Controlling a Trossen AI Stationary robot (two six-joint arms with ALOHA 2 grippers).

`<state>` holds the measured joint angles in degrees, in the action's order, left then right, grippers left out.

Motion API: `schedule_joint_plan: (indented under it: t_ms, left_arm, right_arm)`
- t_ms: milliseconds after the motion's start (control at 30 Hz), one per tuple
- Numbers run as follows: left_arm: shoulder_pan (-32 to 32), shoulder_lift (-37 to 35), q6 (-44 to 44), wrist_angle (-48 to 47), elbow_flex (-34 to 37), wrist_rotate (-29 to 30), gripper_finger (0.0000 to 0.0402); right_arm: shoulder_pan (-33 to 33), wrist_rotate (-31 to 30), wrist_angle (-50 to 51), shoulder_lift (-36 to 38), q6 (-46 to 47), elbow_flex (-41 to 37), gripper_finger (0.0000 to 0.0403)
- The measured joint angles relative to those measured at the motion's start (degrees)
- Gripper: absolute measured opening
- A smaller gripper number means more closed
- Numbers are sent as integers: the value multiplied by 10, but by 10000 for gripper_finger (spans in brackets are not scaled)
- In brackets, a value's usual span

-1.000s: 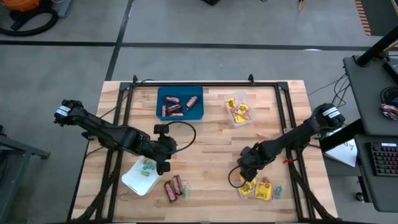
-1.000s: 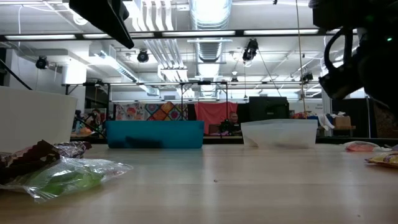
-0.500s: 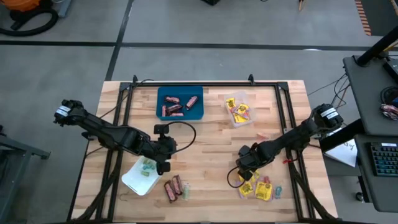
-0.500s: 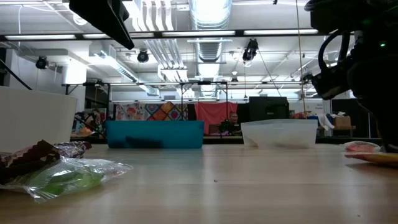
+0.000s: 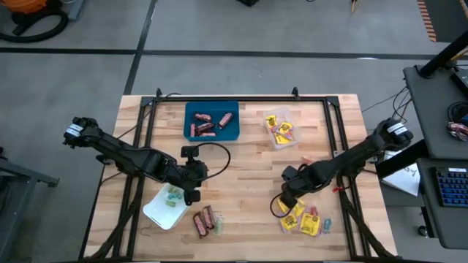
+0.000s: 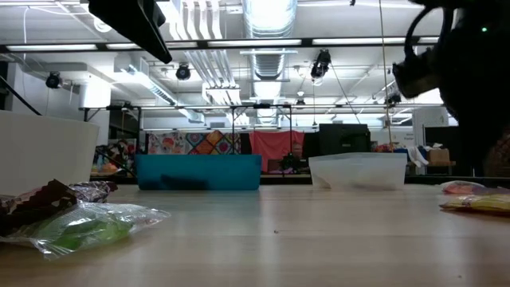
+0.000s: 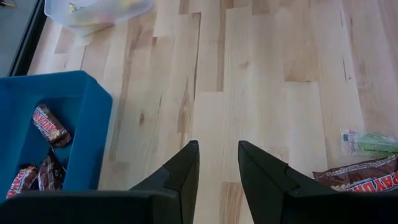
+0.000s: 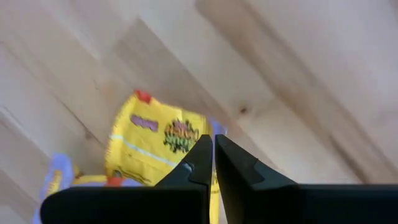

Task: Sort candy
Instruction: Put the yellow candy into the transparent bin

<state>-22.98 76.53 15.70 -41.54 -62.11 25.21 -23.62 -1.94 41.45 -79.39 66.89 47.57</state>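
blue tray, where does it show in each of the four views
High view: the blue tray sits at the table's far edge, left of centre, with brown-red bars inside.
Low view: a blue wall at the table's far edge, left of centre.
Left wrist view: one corner at the picture's left edge, bars in it.
Right wrist view: not in it.
Shared landmark: the clear tray beside it, also in the low view.
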Motion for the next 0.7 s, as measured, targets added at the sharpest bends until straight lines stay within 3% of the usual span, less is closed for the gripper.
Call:
schedule_joint_plan:
  t_ms: [133, 367, 700]
  left_arm:
    - [0, 0, 0, 0, 0, 0, 96]
    - [0, 0, 0, 0, 0, 0, 96]
    - [0, 3, 0, 0, 0, 0, 96]
  right_arm:
    - [0, -31, 0, 35, -3, 0, 12]
    - [0, -19, -2, 52, 15, 0, 19]
    - [0, 20, -18, -1, 22, 2, 136]
